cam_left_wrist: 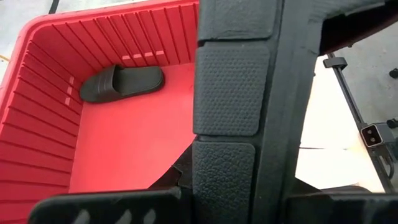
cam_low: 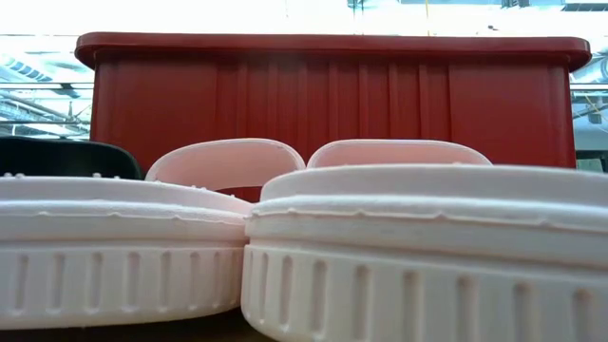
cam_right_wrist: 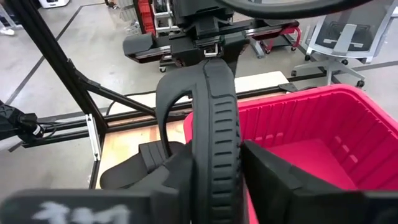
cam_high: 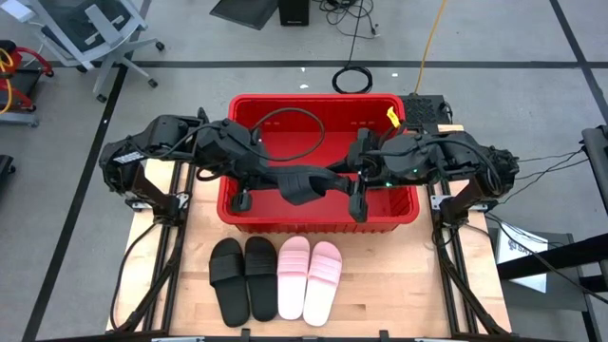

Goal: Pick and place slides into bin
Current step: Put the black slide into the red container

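While hung above the middle of the bin (cam_high: 323, 100), gripped from two sides: one black slide (cam_high: 309, 182), turned sole edge-up, strap bulging out to the side. Left end effector (cam_high: 285, 187) reaching in from 9 o'clock, closed narrow on one end of that slide. Right end effector (cam_high: 353, 185) reaching in from 3 o'clock, fingers (cam_right_wrist: 270, 177) drawn in against both faces of the sole at the other end, as seen in the right wrist view.

Already lying flat on the red floor of the bin, near a ribbed wall: a second black slide (cam_left_wrist: 121, 82), strap up; hidden under the arms from above.

Standing at 12 o'clock on the bench (cam_high: 408, 285): the bin itself. At 6 o'clock, just in front of its near wall, lined up side by side, toes toward the bin: a black pair (cam_high: 244, 275) toward 9 o'clock, a pink pair (cam_high: 309, 275) touching it toward 3 o'clock. Filling the low view: both pink soles, red wall rising behind.
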